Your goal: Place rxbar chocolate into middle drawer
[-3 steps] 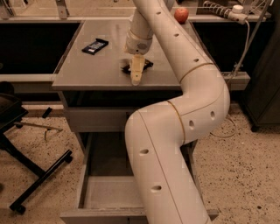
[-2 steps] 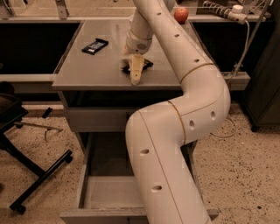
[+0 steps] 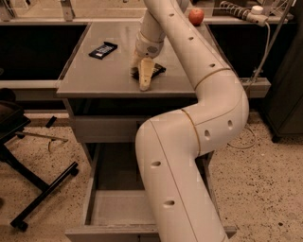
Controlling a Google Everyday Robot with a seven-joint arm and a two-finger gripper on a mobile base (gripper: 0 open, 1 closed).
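The rxbar chocolate (image 3: 157, 71), a flat black-wrapped bar, lies on the grey table top (image 3: 94, 75) near its front edge. My gripper (image 3: 145, 81) points down right at the bar's left end, touching or just above it, and covers part of it. The middle drawer (image 3: 118, 208) is pulled out below the table; its plain grey floor shows, and my arm (image 3: 189, 156) hides its right part.
A dark bar with a blue-white label (image 3: 103, 49) lies at the back left of the table top. A red apple (image 3: 196, 16) and a power strip (image 3: 241, 10) sit on the counter behind. A black chair base (image 3: 38, 189) stands on the floor at the left.
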